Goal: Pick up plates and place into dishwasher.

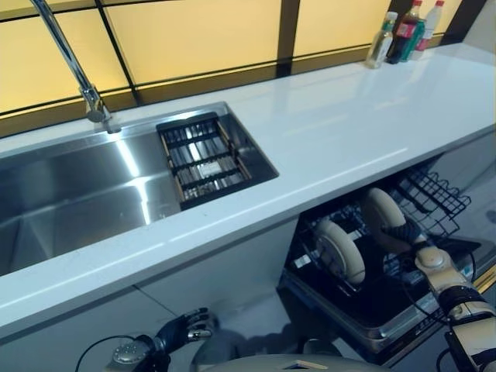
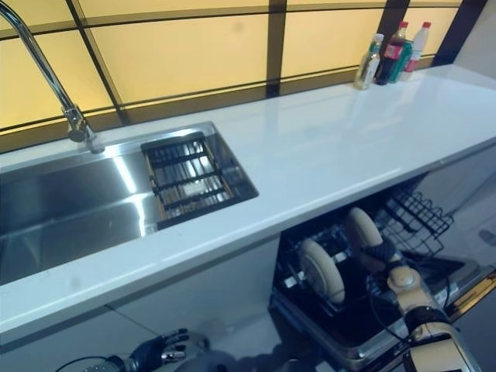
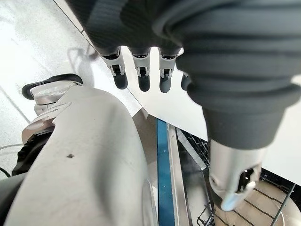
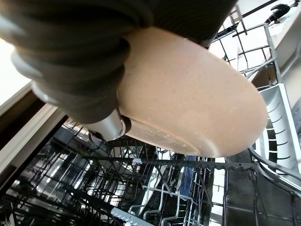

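The dishwasher's lower rack point(image 1: 435, 198) is pulled out under the white counter point(image 1: 349, 132). A beige plate point(image 1: 339, 253) stands on edge in the rack. To its right a second beige plate point(image 1: 380, 208) is held upright just above the rack wires by my right hand point(image 1: 404, 234). In the right wrist view that plate point(image 4: 188, 103) lies against the palm, with the thumb point(image 4: 110, 126) clamped on its rim. My left hand point(image 1: 186, 329) hangs low by the cabinet front, its fingers point(image 3: 141, 75) straight and holding nothing.
A steel sink point(image 1: 77, 194) with a tall faucet point(image 1: 77, 70) and a black drain rack point(image 1: 203, 159) sits at the left. Bottles point(image 1: 403, 31) stand at the counter's far right corner. The dishwasher's open door edge point(image 1: 484, 279) runs along the lower right.
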`<state>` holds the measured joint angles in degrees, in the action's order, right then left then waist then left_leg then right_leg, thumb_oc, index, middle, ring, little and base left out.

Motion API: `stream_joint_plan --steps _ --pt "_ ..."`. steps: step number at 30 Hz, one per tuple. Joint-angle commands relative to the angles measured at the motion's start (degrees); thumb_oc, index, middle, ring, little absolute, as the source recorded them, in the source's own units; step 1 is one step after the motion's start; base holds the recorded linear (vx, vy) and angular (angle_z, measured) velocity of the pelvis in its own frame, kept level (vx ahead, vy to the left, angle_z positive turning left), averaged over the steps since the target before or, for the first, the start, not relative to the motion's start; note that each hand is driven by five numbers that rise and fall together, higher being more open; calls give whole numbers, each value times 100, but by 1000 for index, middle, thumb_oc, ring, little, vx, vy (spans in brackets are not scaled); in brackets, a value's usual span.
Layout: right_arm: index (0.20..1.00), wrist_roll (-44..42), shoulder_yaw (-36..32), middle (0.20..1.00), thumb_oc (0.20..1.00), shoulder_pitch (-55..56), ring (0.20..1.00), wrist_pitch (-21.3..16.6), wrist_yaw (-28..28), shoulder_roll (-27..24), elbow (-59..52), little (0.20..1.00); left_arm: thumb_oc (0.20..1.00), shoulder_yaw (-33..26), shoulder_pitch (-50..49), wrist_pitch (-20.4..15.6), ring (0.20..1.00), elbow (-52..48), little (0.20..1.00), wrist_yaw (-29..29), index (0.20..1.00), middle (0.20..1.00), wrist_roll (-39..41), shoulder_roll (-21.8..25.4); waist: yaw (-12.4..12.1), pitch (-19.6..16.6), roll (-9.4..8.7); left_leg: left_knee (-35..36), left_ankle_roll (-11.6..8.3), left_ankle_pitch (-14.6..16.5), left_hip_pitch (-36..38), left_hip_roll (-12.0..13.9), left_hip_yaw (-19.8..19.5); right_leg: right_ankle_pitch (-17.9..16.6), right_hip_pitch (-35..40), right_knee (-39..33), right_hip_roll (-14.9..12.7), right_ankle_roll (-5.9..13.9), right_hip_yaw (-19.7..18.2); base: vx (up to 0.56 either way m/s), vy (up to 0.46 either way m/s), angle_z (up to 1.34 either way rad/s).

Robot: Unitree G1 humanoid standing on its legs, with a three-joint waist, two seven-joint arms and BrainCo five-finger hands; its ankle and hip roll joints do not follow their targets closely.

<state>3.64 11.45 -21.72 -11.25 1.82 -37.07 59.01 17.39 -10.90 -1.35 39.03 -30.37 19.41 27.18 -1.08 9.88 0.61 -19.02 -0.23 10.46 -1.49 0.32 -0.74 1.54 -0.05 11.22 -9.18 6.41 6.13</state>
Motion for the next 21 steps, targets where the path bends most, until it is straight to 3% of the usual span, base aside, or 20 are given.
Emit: stream_joint_plan --steps 1,4,11,21 --pt "200 292 143 200 200 -626 200 -114 213 -233 369 200 1000 226 -161 -39 1000 -673 1000 -67 1000 1000 297 262 -249 -155 39 -24 306 171 53 221 404 -391 -598 225 -100 247 83 -13 2 7" --pt "200 561 251 200 200 -712 200 232 239 -208 543 200 1000 258 -196 13 1000 -761 1000 -57 1000 1000 345 263 -272 -158 78 -43 297 162 35 213 414 -386 -598 230 -119 249 90 -5 3 8" --pt "200 750 563 200 200 -1013 200 593 -23 -202 712 200 1000 399 -141 -9 1000 -812 1000 -109 1000 1000 409 319 -285 -115 96 -108 307 144 -27 272 522 -408 -628 235 -120 246 101 -12 -5 1" --pt "200 984 664 200 200 -1191 200 588 -96 -198 771 200 1000 526 -172 41 1000 -945 1000 85 1000 1000 686 197 -195 -190 241 1 283 92 53 207 615 -371 -616 256 -169 227 97 17 42 -1"
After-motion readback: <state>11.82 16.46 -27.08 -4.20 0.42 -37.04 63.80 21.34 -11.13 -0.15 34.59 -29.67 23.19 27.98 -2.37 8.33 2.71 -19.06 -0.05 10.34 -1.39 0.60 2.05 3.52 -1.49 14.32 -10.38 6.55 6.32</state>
